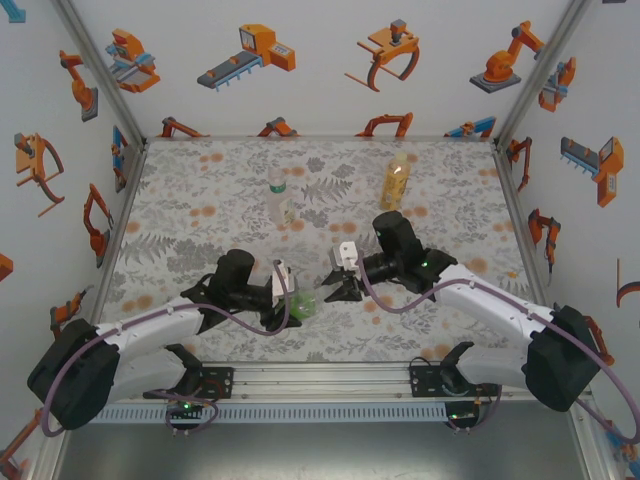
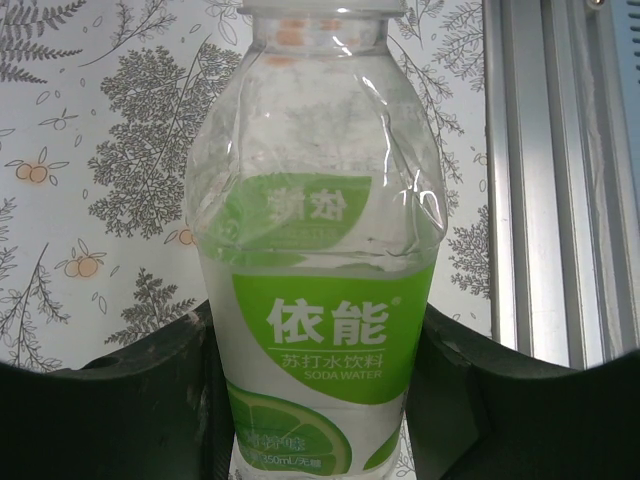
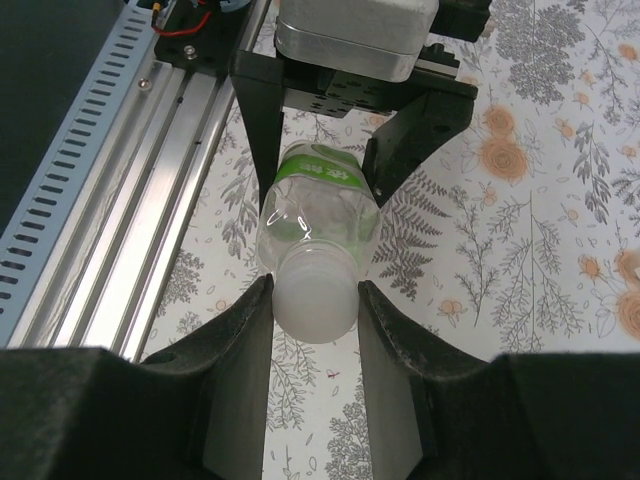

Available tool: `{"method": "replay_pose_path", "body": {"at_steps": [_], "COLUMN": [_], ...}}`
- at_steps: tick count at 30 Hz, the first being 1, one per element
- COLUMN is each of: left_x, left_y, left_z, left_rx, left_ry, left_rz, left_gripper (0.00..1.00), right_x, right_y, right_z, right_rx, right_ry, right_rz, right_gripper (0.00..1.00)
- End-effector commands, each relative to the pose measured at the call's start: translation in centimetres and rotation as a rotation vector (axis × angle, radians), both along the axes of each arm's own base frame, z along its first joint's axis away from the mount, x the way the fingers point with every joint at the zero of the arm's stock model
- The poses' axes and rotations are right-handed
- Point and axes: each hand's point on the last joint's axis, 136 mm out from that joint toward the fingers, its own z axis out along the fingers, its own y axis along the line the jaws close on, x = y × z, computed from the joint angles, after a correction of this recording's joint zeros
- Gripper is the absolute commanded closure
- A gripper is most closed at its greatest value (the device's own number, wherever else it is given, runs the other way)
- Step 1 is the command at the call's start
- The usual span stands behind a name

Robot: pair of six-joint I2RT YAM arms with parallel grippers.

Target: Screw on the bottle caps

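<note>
Two robot arms meet over the near edge of a flower-patterned desk [image 1: 200, 180]. The left hand [image 2: 315, 320] is clamped around the body of a small green-labelled bottle [image 2: 320, 300], one dark finger pressed to each side of the label. It holds the bottle on its side with the neck aimed at the other arm, probably so that the bottle cannot spin while the top is turned.

The right hand [image 3: 313, 290] faces it head-on. Its two fingers are closed against the sides of the pale cap [image 3: 315, 295] that sits on the bottle's neck. With wrist and neck in line like this, a roll of the wrist should wind the cap down. I cannot tell how far the cap is threaded on, or whether the bottle touches the desk.

This pair of hands works just beside the metal rail [image 3: 150, 150] at the desk's front. Well apart from them, near the far wall, stand an amber bottle [image 1: 397, 180] and a clear bottle [image 1: 277, 195], both upright. Their tops are too small to judge.
</note>
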Motion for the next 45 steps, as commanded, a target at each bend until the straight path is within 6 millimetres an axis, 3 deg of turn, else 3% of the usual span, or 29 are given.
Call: {"method": "replay_pose_path", "body": {"at_steps": [1,22,45], "left_x": [-1.0,-2.5,-2.7], "left_y": [-0.8,-0.4,-0.8], "left_z": [2.8,4.7,4.6], "left_rx": [-0.101,-0.159,-0.136], "left_ry": [-0.050,-0.095,-0.081], "left_rz": [-0.086,-0.124,-0.138], "left_gripper": [1.00,1.00,1.00], "right_x": [-0.8,-1.8,-2.2], "right_y": [0.2,-0.7,-0.1], "right_z": [0.6,2.7,1.5], "right_rx": [0.047,0.082,0.019], "right_ry": [-0.050,-0.037,-0.014], "right_rz": [0.049,0.083,0.125], "right_gripper": [1.00,1.00,1.00]}}
